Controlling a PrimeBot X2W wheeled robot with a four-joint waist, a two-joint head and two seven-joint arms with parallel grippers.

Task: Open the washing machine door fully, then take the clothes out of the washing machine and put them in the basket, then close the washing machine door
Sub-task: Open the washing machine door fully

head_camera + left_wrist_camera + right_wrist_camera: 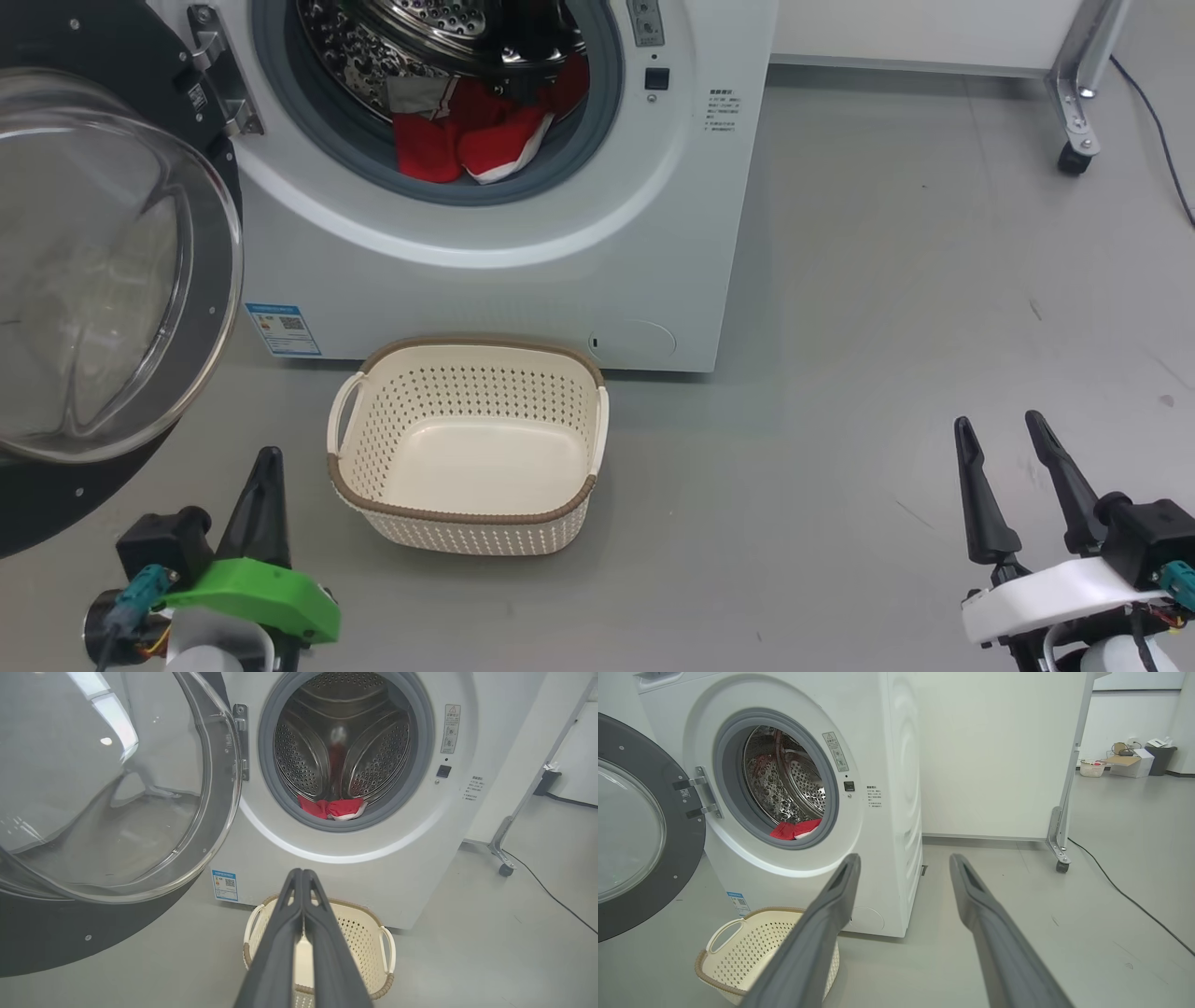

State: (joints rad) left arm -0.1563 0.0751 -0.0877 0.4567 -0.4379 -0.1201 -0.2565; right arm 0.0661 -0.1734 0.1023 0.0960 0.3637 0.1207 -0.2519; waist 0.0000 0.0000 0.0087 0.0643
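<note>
The white washing machine [485, 280] stands ahead with its door [103, 271] swung wide open to the left, glass bowl bulging toward me. Red clothes [467, 131] with white trim lie at the front of the steel drum, seen also as clothes [332, 808] and clothes [795, 829]. An empty cream basket [471, 523] sits on the floor right before the machine. My left gripper [266, 457] is shut and empty, low at the basket's left. My right gripper [999, 429] stands open and empty, well right of the basket.
Grey floor [887, 280] spreads to the right of the machine. A white panel on a metal caster leg [1074, 121] stands at the back right, with a black cable [1125, 896] trailing across the floor. Boxes and a bin [1134, 760] sit far off.
</note>
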